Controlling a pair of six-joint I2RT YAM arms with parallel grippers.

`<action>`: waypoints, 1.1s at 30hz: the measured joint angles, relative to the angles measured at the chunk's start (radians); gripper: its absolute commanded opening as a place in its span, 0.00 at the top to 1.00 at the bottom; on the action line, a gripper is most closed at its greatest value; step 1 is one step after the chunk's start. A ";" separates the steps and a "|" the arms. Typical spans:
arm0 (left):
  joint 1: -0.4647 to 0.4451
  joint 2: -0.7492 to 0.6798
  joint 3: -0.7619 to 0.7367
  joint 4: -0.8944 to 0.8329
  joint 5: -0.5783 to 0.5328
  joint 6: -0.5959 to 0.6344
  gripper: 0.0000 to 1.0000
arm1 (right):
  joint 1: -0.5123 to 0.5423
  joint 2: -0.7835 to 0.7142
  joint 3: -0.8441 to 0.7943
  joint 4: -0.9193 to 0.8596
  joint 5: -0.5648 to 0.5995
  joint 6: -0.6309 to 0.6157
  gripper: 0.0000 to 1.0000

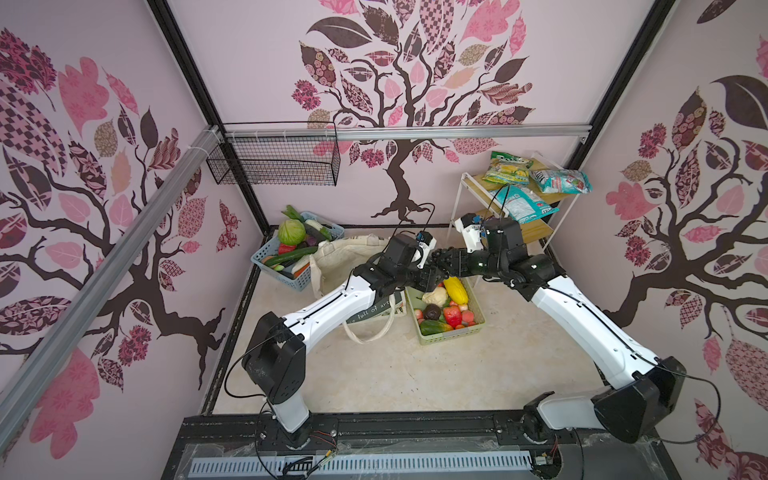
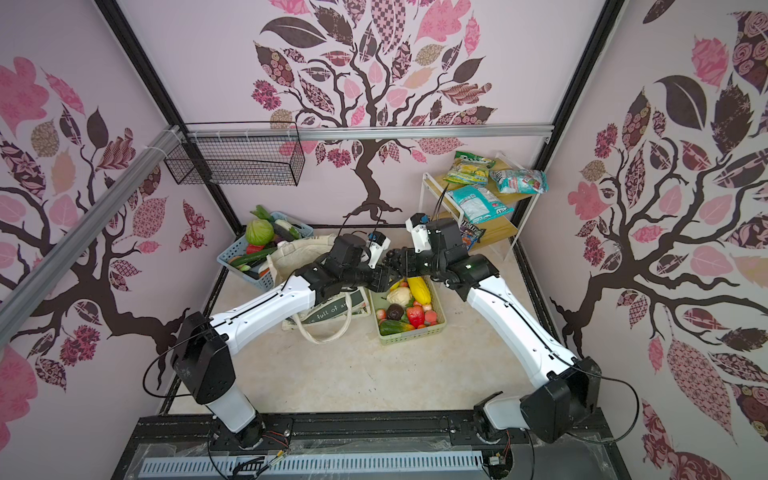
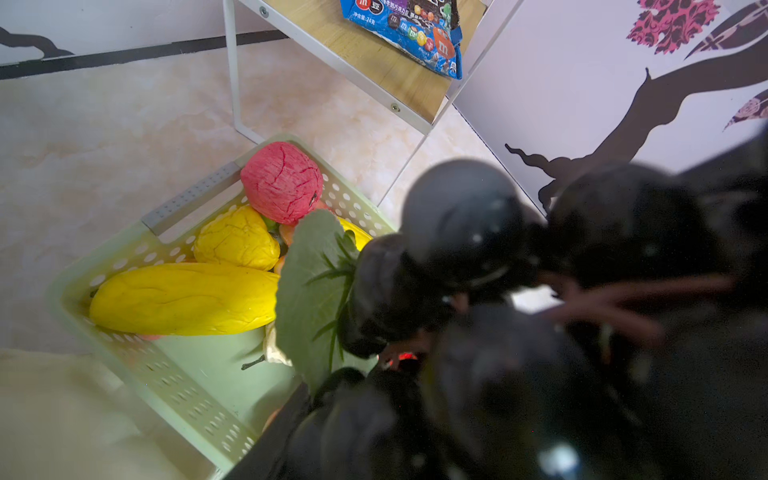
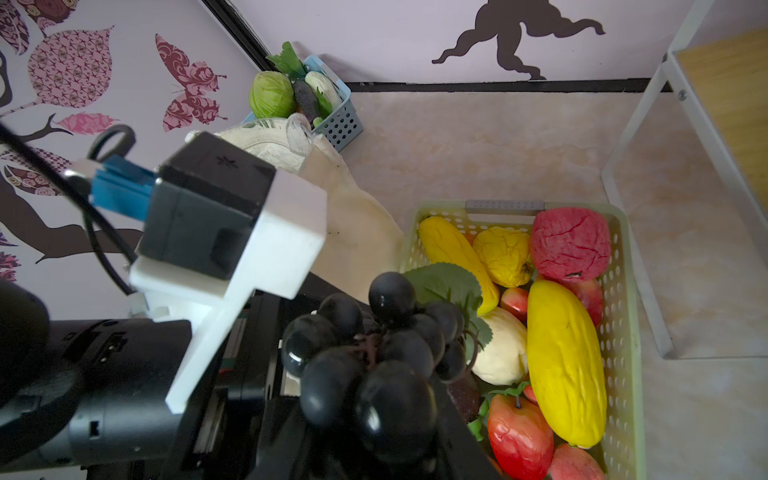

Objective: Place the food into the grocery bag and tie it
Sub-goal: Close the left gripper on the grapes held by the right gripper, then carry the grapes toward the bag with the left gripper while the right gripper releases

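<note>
Nearest the camera, at the lower edge of both top views, the two arms rise from the black rail and lean inward to meet at mid-frame. Just below that meeting the pale-green basket (image 1: 451,337) stands on the beige floor (image 1: 374,374), holding a long yellow fruit (image 1: 455,289) among other toy produce. To its left the grocery bag (image 1: 353,257) slumps on the floor, its dark green band (image 1: 370,311) partly under the left arm.

Over the basket's far end the left gripper (image 1: 432,275) and the right gripper (image 1: 448,261) face each other tip to tip. In the top views the dark grape bunch (image 4: 374,353) merges with the dark fingers. The right wrist view shows it plainly, green leaf attached, clamped at the right gripper's tips above the basket. In the left wrist view the grapes lie so close that they blur and cover the fingers. The left gripper stands part open; whether it touches the bunch cannot be told.

Both wrist views show a red bumpy round fruit (image 3: 281,183) at the basket's far end, which the right arm hides from above. Farther back, left of centre, the blue basket (image 1: 286,283) with a cabbage (image 1: 291,232) stands just behind the bag. At upper right of centre the shelf (image 1: 536,233) carries snack packets (image 1: 509,172). A candy packet (image 2: 473,236) on its lower board shows in a top view and in the left wrist view.
</note>
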 measured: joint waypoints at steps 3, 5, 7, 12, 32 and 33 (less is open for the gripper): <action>0.000 0.007 0.000 0.002 -0.003 -0.002 0.34 | -0.002 -0.007 0.000 0.003 -0.010 0.001 0.65; 0.000 0.017 0.000 0.002 -0.006 -0.006 0.27 | -0.002 -0.010 0.000 0.005 -0.017 0.004 0.66; 0.000 0.030 0.000 0.004 -0.011 -0.012 0.21 | -0.002 -0.011 0.000 0.010 -0.023 0.006 0.66; 0.000 0.044 0.000 0.016 -0.021 -0.017 0.21 | -0.003 -0.011 -0.003 0.013 -0.031 0.014 0.66; 0.000 -0.013 -0.120 0.292 0.010 -0.037 0.65 | -0.028 -0.016 -0.042 0.019 -0.058 0.019 0.65; 0.000 -0.015 -0.122 0.294 0.011 -0.038 0.66 | -0.028 -0.016 -0.042 0.020 -0.061 0.020 0.65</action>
